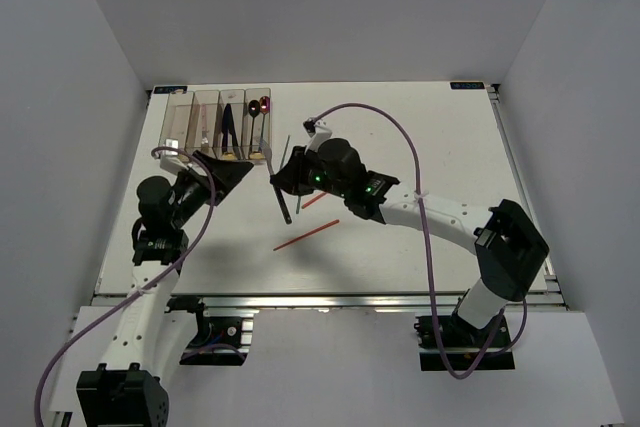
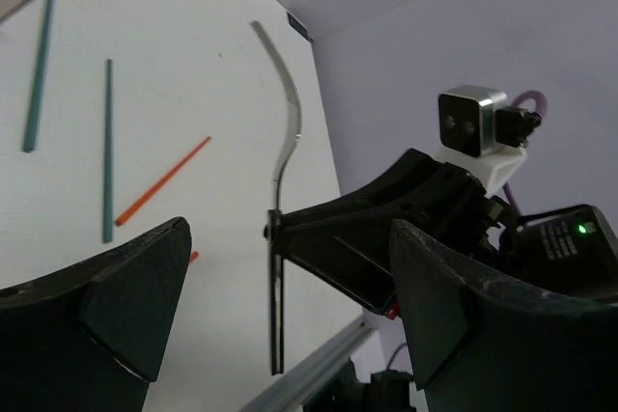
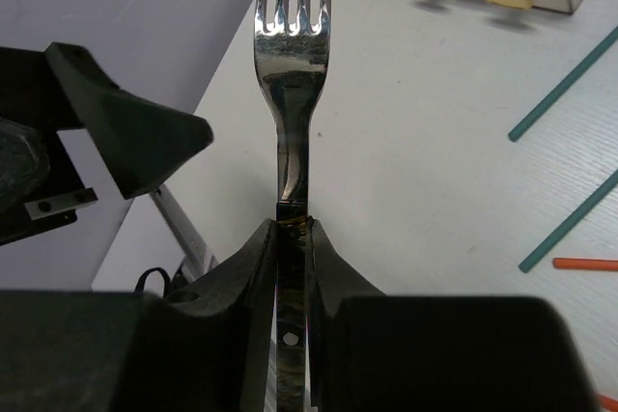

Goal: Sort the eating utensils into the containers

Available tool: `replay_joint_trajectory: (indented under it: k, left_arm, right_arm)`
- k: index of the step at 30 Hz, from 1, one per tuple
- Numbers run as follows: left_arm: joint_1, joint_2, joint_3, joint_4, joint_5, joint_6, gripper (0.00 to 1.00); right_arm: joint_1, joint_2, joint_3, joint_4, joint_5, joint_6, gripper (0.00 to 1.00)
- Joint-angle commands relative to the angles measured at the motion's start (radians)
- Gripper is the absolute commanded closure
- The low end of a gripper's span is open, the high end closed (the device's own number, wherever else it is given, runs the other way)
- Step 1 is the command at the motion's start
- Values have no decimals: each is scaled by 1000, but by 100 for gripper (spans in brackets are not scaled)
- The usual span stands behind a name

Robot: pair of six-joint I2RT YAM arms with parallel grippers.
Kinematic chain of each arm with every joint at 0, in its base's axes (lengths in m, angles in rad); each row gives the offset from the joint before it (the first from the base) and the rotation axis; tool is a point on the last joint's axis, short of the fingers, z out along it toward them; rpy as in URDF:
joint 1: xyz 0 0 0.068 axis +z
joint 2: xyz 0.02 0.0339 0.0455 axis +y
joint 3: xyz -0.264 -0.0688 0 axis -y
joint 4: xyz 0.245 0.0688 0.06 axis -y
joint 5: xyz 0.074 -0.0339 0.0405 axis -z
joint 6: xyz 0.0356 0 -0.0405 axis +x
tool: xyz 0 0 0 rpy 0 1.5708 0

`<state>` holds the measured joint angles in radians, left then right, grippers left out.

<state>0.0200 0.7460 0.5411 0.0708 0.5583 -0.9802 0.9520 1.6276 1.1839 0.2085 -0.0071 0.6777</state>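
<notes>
My right gripper point(image 3: 293, 231) is shut on the handle of a silver fork point(image 3: 293, 94). The fork is held off the table near the centre, tines toward the containers point(image 1: 215, 125). In the left wrist view the fork point(image 2: 282, 171) stands on edge between the spread fingers point(image 2: 130, 301) of my open left gripper point(image 2: 290, 311), which holds nothing. From above, the left gripper point(image 1: 236, 179) sits just left of the right gripper point(image 1: 284, 183) and the fork point(image 1: 288, 147). Two green chopsticks point(image 2: 107, 151) and a red chopstick point(image 1: 305, 234) lie on the table. The containers hold spoons and a dark knife point(image 1: 230, 122).
A second red chopstick point(image 1: 315, 200) lies beside the right gripper. The table's left edge and rail point(image 2: 319, 364) lie well away from the left gripper. The right arm's purple cable point(image 1: 405, 147) arcs over the middle of the table.
</notes>
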Motion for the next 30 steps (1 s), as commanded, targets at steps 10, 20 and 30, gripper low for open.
replay_joint_trajectory:
  k: [10,20,30]
  left_arm:
    - [-137,113,0,156,6,24,31]
    - [-138,170,43,64,-83,118,78]
    - [-138,321,342,-296,-419,391,100]
  right_arm:
    - [33,32,97,28,-128,23,100]
    - [37,15,80,29,-136,17,100]
    - [-19,-23,45,-115,23,11,53]
